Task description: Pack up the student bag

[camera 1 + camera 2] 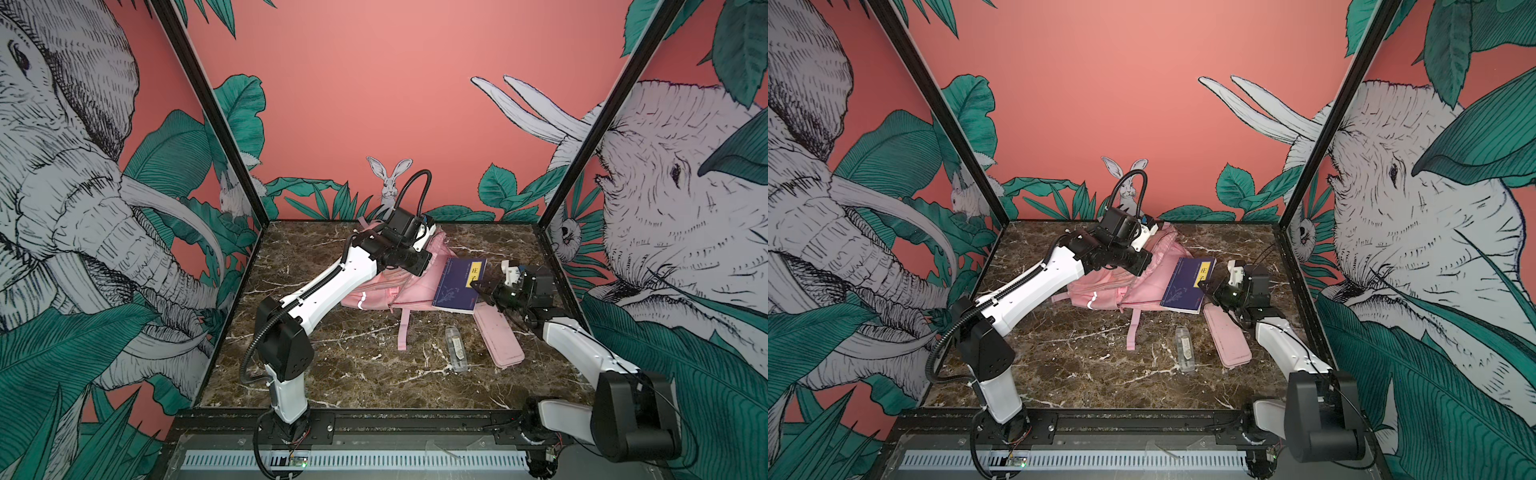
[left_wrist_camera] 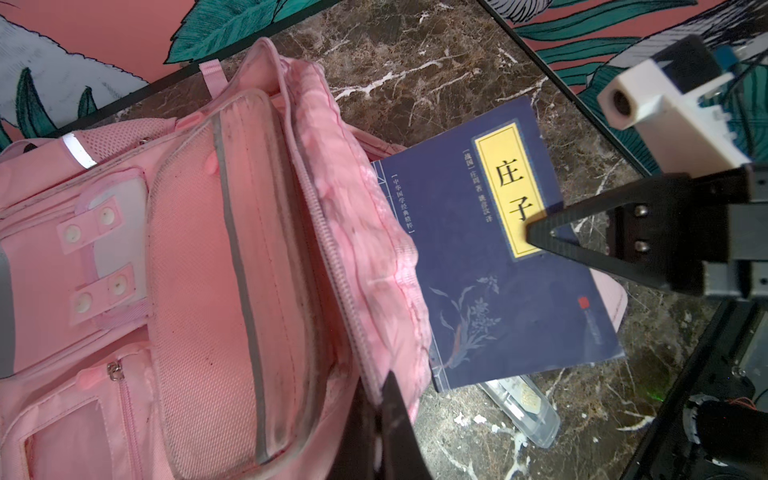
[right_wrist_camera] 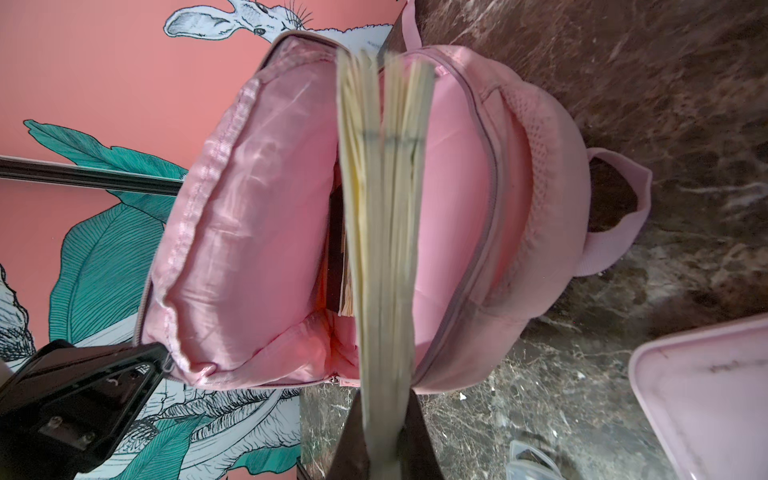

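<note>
The pink student bag point(image 1: 374, 293) point(image 1: 1100, 291) lies at the back middle of the table with its main compartment unzipped. My left gripper point(image 2: 384, 386) point(image 1: 419, 266) is shut on the zip edge of the bag's front flap point(image 2: 365, 249) and holds the mouth open. My right gripper point(image 3: 384, 407) point(image 1: 478, 286) is shut on a dark blue book point(image 1: 457, 286) point(image 2: 478, 270) with a yellow title label. The book's page edge point(image 3: 382, 208) points into the open pink lining point(image 3: 249, 228), its far edge at the mouth. Something dark and flat point(image 3: 337, 249) stands inside.
A flat pink pencil case point(image 1: 498, 336) point(image 1: 1227, 336) lies right of the bag, under my right arm. A clear plastic case point(image 1: 455, 347) point(image 2: 523, 407) lies in front of the book. A pink strap point(image 1: 402, 328) trails forward. Black frame posts and walls close the sides.
</note>
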`<state>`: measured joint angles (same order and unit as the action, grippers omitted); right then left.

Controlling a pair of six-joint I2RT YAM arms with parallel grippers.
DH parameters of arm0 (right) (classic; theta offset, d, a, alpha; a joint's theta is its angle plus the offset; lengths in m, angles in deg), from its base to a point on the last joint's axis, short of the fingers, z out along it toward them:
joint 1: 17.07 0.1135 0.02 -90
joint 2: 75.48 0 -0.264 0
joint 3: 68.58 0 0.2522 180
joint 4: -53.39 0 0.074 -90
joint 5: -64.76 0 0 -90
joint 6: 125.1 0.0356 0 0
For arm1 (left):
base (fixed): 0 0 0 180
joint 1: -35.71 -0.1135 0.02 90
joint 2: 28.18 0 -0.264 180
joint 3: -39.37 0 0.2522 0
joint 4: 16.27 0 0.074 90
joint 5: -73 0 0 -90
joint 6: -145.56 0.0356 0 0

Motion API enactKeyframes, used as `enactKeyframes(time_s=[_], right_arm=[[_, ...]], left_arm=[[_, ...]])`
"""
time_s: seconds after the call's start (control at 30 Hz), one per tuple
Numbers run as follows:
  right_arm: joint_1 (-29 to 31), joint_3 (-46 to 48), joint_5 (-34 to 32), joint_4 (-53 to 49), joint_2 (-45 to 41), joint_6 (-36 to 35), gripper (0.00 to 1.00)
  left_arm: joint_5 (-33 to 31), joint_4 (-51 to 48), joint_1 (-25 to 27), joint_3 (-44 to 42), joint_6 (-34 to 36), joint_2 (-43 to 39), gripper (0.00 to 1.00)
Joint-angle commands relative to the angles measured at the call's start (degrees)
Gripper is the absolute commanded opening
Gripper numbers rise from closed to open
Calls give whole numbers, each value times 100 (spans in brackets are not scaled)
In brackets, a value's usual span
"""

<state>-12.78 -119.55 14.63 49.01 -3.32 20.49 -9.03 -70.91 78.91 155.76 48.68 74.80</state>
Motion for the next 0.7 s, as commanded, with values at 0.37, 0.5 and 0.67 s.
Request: enactKeyframes(time_s=[0.37, 0.5, 0.67], right_arm=[[800, -932, -251, 2166, 1663, 831, 0], [1056, -1202, -287, 2749, 2256, 1204, 0], [1414, -1650, -356, 3284, 2876, 1597, 0]], left_arm=[[337, 378, -146, -138, -244, -875, 0], [371, 362, -169, -138, -278, -916, 0], [390, 303, -189, -131, -288, -920, 0]])
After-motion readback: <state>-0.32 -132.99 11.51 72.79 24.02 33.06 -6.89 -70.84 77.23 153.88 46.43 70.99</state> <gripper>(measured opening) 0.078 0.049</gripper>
